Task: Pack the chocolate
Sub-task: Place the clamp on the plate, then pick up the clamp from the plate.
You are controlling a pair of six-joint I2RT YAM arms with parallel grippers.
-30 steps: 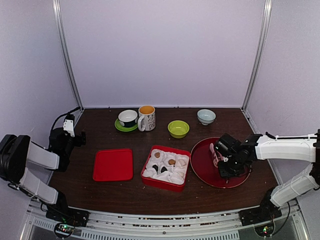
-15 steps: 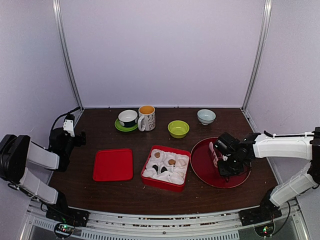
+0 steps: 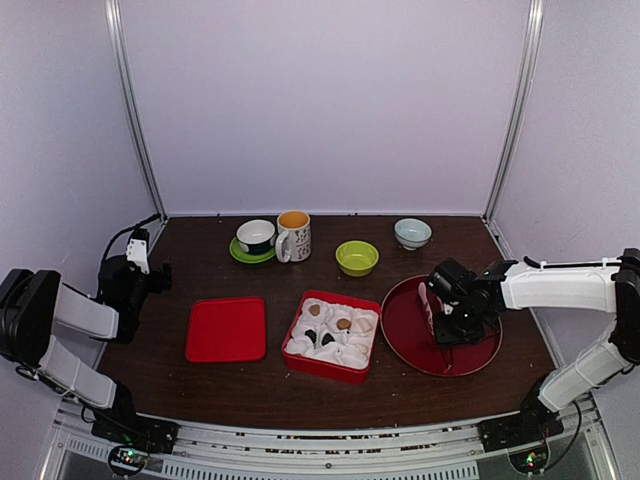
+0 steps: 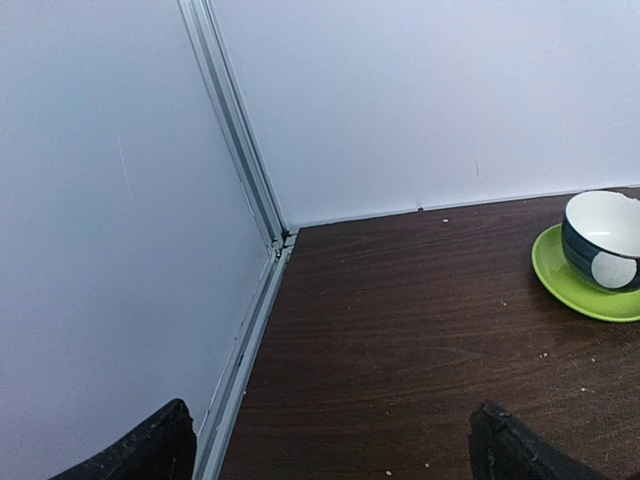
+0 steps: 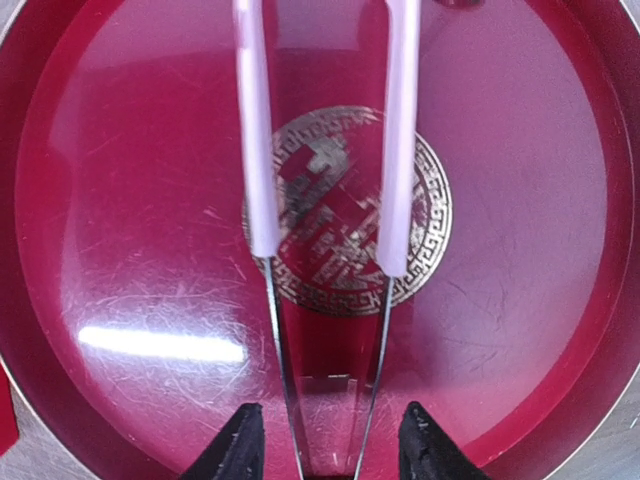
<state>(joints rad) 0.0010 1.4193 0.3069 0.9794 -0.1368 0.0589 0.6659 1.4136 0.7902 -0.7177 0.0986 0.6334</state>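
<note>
The chocolate (image 3: 343, 323) sits as small tan and dark pieces in white paper cups inside the red box (image 3: 330, 367) at the table's middle. My right gripper (image 3: 447, 322) hovers over the round red plate (image 3: 400, 335). In the right wrist view the pink-handled tongs (image 5: 253, 150) lie on that plate (image 5: 130, 200), their metal arms between my right gripper's (image 5: 330, 455) fingers with a small gap on each side, so it is open. My left gripper (image 3: 150, 275) rests open at the far left; in its own view the left gripper (image 4: 330, 450) holds nothing.
A red lid (image 3: 227, 329) lies left of the box. Along the back stand a dark bowl on a green saucer (image 3: 256, 238), a mug (image 3: 293, 235), a green bowl (image 3: 357, 258) and a pale bowl (image 3: 412, 233). The bowl and saucer (image 4: 600, 260) also show in the left wrist view.
My right gripper has widened its fingers around the tongs, which still rest on the plate. It has also shifted slightly toward the back. The left arm has not moved.
</note>
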